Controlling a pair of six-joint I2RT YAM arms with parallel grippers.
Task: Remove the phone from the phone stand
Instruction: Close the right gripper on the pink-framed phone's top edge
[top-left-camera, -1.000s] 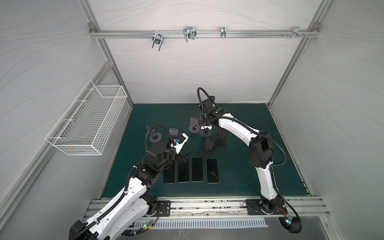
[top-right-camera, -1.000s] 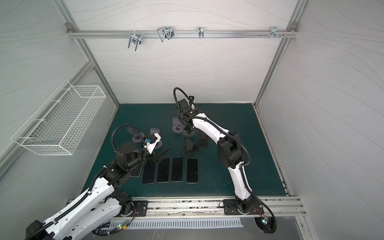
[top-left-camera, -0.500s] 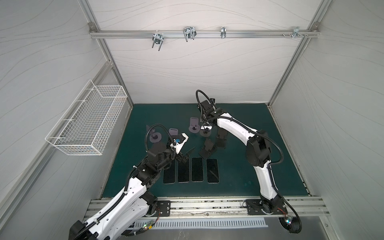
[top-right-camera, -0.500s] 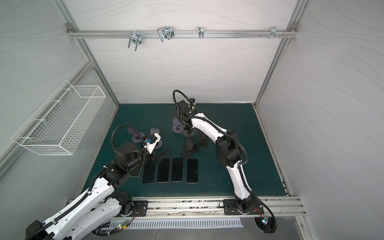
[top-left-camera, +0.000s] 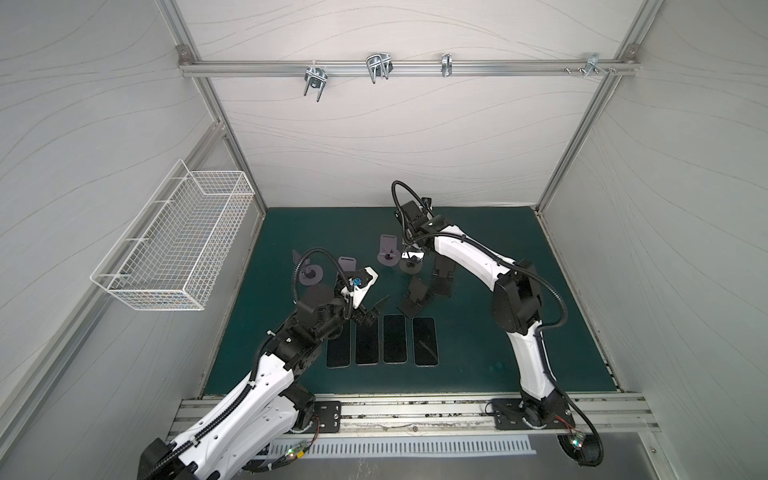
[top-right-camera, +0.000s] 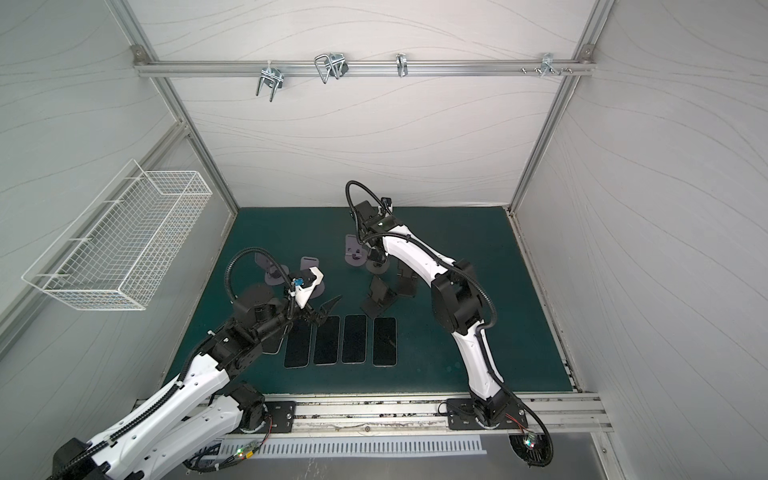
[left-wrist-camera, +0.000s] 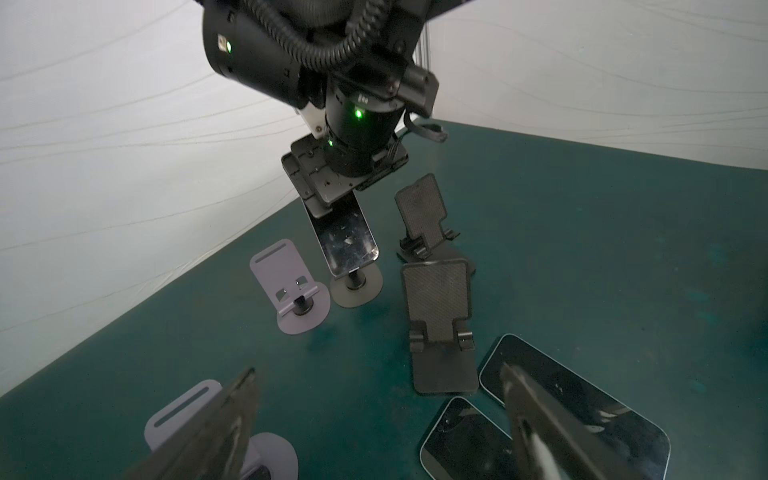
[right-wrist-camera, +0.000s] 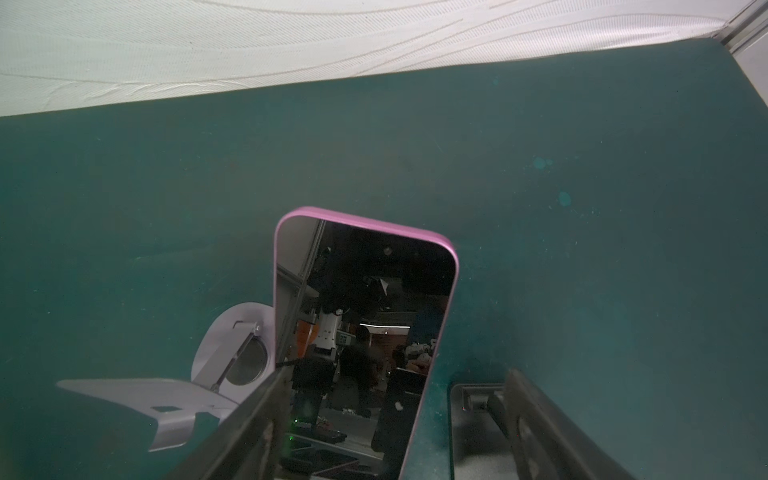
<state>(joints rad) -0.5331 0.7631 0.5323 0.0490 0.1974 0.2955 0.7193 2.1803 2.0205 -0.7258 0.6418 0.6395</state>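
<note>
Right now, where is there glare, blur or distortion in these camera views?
Right wrist view: the pink-edged phone mirrors the room; the right end effector is blurred up close. Left wrist view: the left end effector is out of focus too. Both top views: sharp, evenly lit.

White wire basket (top-left-camera: 174, 245) (rectangular, mesh) on side wall; metal hooks (top-left-camera: 378, 68) on rail (top-left-camera: 519, 68); green mat (top-left-camera: 332, 232) below.
</note>
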